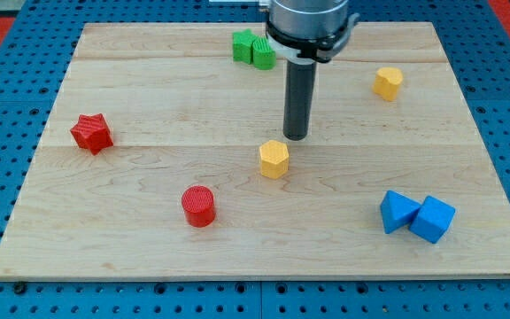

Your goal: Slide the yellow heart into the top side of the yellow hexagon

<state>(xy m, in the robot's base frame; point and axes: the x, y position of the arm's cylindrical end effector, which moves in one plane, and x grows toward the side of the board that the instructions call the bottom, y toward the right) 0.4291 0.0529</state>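
Observation:
The yellow hexagon (274, 159) lies near the middle of the wooden board (149, 257). The yellow heart (388, 82) lies apart from it, toward the view's upper right. My tip (296, 136) stands on the board just above and slightly right of the yellow hexagon, close to it but with a small gap. The tip is well to the left of and below the yellow heart. The rod rises from the tip to the arm's grey wrist at the view's top.
Two green blocks (253, 47) sit side by side at the view's top, left of the rod. A red star (91, 133) is at the left. A red cylinder (199, 206) is at the lower left of centre. Two blue blocks (417, 215) touch at the lower right.

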